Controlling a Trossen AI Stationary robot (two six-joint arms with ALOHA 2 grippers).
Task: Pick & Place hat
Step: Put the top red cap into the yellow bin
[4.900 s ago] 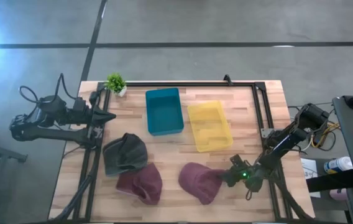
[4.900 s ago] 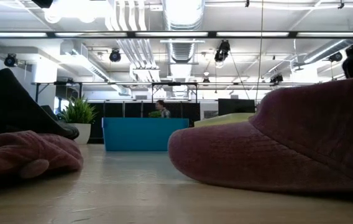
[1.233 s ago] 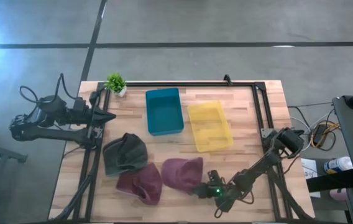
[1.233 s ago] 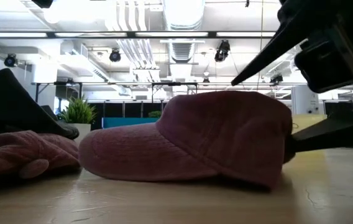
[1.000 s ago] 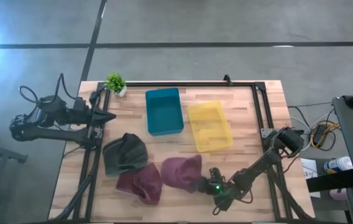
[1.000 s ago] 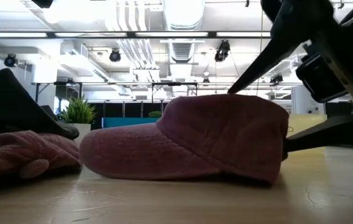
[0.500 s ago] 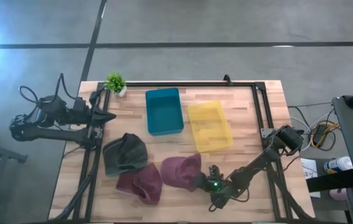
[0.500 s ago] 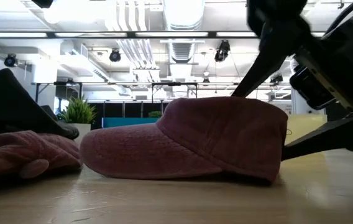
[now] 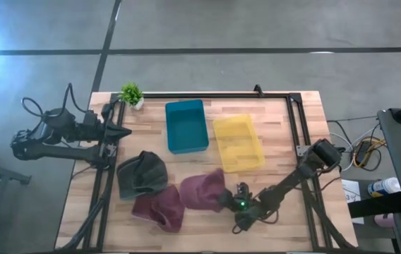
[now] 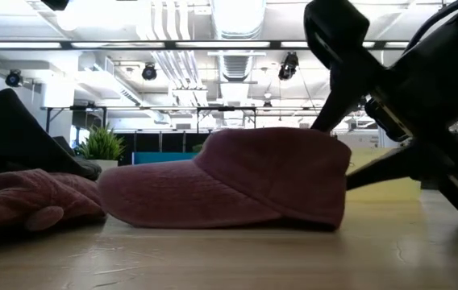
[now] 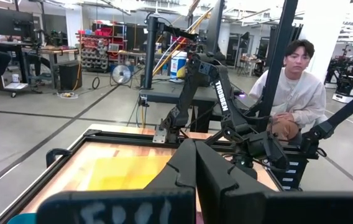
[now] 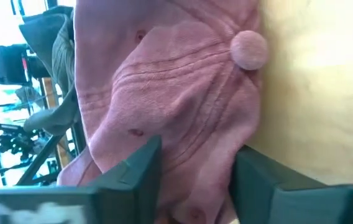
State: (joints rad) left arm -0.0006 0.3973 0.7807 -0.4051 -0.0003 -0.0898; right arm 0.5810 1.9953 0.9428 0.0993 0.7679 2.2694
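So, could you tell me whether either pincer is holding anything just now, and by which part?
The right pincer grips the maroon cap by the rear edge of its crown, its fingers straddling the fabric. The left pincer holds nothing.

The high view looks straight down on the whole slatted wooden worktop (image 9: 285,141); the low view sits at its near edge, level. Both share the soft maroon fabric cap (image 9: 202,192); the right wrist view presses close upon it.

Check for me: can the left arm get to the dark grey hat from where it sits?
Probably yes. The left gripper waits at the table's left edge, the dark grey hat lies close by, and nothing sits between them.
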